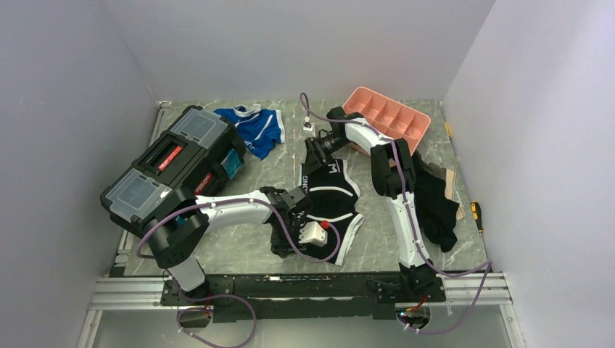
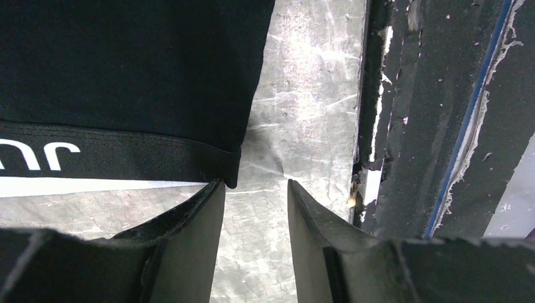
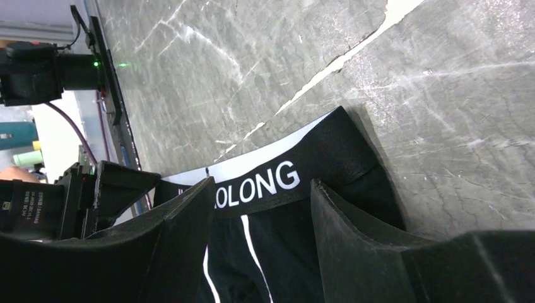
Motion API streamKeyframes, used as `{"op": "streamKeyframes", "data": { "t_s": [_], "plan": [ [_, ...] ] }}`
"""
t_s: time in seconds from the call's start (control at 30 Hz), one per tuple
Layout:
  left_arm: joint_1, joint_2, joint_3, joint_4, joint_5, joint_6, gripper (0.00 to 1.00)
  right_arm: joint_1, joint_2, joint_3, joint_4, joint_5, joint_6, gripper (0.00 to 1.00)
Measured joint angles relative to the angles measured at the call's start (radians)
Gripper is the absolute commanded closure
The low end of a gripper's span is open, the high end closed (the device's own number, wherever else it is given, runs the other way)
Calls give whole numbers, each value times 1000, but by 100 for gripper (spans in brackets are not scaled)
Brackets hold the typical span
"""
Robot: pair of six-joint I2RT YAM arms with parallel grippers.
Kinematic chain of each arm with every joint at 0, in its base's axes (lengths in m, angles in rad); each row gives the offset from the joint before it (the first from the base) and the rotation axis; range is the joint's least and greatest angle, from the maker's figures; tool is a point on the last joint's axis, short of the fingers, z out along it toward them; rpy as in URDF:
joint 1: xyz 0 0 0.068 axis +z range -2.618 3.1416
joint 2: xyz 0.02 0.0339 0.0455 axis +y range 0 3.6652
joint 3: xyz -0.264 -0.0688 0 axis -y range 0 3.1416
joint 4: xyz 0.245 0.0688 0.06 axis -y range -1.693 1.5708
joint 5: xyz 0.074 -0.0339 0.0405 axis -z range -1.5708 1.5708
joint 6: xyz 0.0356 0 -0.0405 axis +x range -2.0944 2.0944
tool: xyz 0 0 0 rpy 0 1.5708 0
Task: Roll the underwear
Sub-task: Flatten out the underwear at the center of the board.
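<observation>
Bench (image 1: 239, 250), grey marbled top. The underwear (image 1: 330, 190) lies flat at mid-frame in the top view, black with white stripes, waistband toward the left edge. Left claw (image 2: 255, 189): jaws spread, bare bench showing in the gap. A banded corner of the fabric sits at the tip of its left finger (image 2: 202, 221), not gripped. Right claw (image 3: 262, 189): jaws also spread, set over the lettered waistband (image 3: 277, 178), which runs across the gap. No pinch is visible. Black toolbox (image 1: 170, 163) at centre left of the top view. Blue-and-white briefs (image 1: 254, 129) just beyond it, toward upper centre. Pink tray (image 1: 388, 116) at upper right. A second dark garment (image 1: 435, 206) is heaped at the right edge of the bench.
</observation>
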Motion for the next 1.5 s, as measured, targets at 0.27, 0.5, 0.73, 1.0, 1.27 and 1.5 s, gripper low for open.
{"op": "streamKeyframes", "data": {
  "t_s": [0.27,0.5,0.73,1.0,1.27,1.5],
  "plan": [
    [1,5,0,5,0,3,58,0,2,3,15,15,66,40],
    [2,-4,-10,19,0,-6,58,3,9,42,37,71,104,40],
    [2,-25,-28,21,5,-23,55,-3,14,82,49,123,111,39],
    [56,-62,-28,19,27,-65,32,-17,5,80,20,110,33,33],
    [230,-169,24,33,123,-111,25,-44,-188,-35,-2,110,-37,32],
    [382,-137,94,126,243,-226,36,-150,-420,-256,30,85,-53,33]
  ]
}}
